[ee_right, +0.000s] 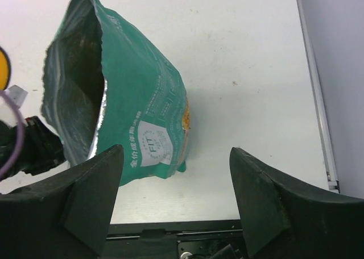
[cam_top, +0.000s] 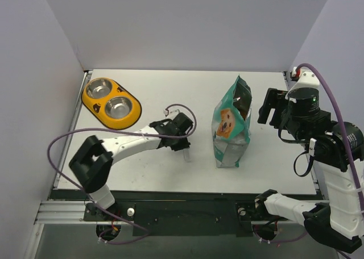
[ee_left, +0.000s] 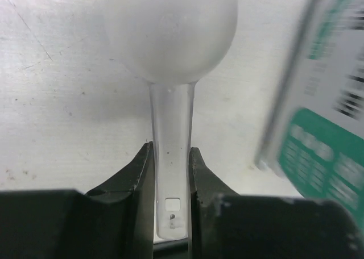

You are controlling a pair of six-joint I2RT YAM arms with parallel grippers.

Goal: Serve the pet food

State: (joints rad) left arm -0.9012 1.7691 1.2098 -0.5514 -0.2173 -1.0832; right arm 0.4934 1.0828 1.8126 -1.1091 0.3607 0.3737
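**At table centre: scoop clamped, pouch standing open**

Near the middle of the table [cam_top: 170,94], top view, we log the left gripper [cam_top: 183,143] with its jaws closed down to a narrow slot on the handle of the scoop [cam_top: 186,153]. In the left wrist view both fingers [ee_left: 139,174] press flat against the sides of the clear handle, and the frosted bowl of the scoop [ee_left: 170,32] sticks out past the fingertips at 12 o'clock. We cannot tell whether the scoop touches the table.

At 3 o'clock of the scoop, near but apart, the pouch [cam_top: 231,125] stands upright. It is teal and white, with a dog's face on the side turned towards the arm bases. Its top is open.

The pet food [ee_right: 77,71] is inside the pouch. Through the mouth, in the right wrist view, we see only a dark brownish mass against the foil lining. Single pellets do not resolve.

At 2 o'clock of the pouch, the right gripper [cam_top: 268,107] hangs above the table, apart from the pouch. Its jaws are spread wide and hold nothing. In its own camera the two fingers [ee_right: 94,185] frame the lower part of the pouch [ee_right: 142,100], which stands clear of both.

At 10 o'clock of the scoop, well apart and by the table's far left corner, the yellow feeder [cam_top: 91,104] lies at a slant with two steel bowls [cam_top: 119,106] set in it.
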